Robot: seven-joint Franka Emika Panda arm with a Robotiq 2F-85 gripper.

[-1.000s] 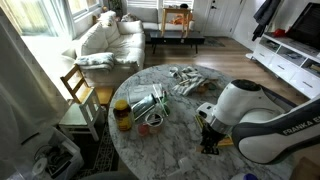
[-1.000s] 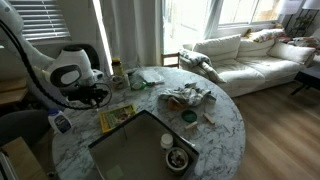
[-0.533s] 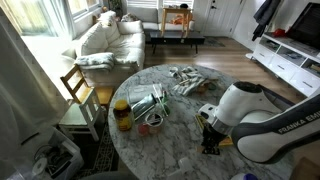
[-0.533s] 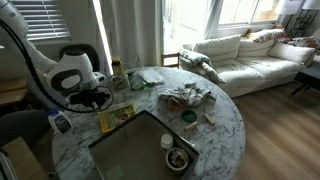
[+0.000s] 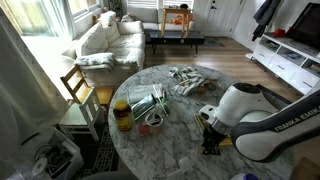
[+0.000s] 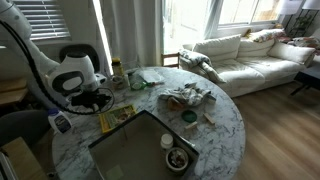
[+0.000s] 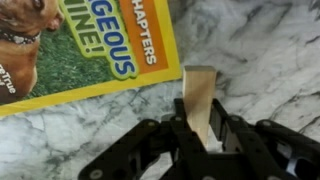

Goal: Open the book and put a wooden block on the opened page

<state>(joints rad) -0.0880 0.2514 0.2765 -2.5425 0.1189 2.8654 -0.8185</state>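
Book [image 7: 80,50] lies shut and cover-up on the marble tabletop [image 7: 265,45], its yellow edge just beside the wooden block [image 7: 200,88]. My tool [image 7: 200,128] pinches that block by its near end, a finger pressed to either side. I judge the grip is meant to keep the block ready next to the book, though the cover is not yet turned and one arm has to do both jobs. In an exterior view the book [image 6: 116,117] shows as an olive rectangle near the tabletop's rim, with the tool [image 6: 95,100] low beside it. The wrist view cuts off most of the cover, leaving part of a title and a dog. Whether the block touches the marble I cannot tell. In an exterior view the arm [image 5: 245,110] mostly hides the block.
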